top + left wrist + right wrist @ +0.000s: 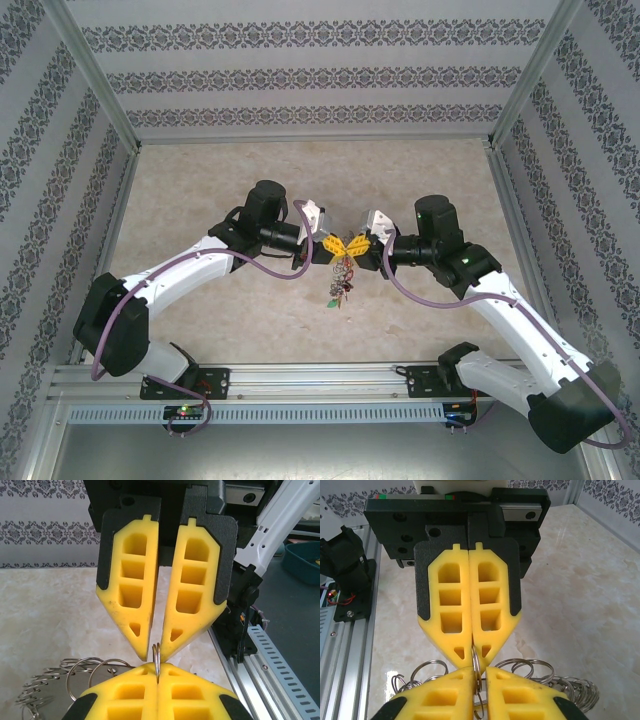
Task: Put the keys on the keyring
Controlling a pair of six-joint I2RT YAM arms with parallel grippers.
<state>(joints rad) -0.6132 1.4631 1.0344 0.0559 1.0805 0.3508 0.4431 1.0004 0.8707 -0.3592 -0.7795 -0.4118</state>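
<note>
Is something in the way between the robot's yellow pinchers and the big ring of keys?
Nothing visible is. The left gripper and the right gripper meet tip to tip, and the left one pinches the wire of the keyring directly while the right one closes on it. Its bunch of keys hangs below them.

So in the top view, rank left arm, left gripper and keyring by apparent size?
1. left arm, clearly largest.
2. left gripper and keyring look about alike, so I won't rank them.

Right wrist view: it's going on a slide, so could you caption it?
Tip to tip, the left gripper pinches the wire of the keyring and the right gripper closes on it above the table.
</note>
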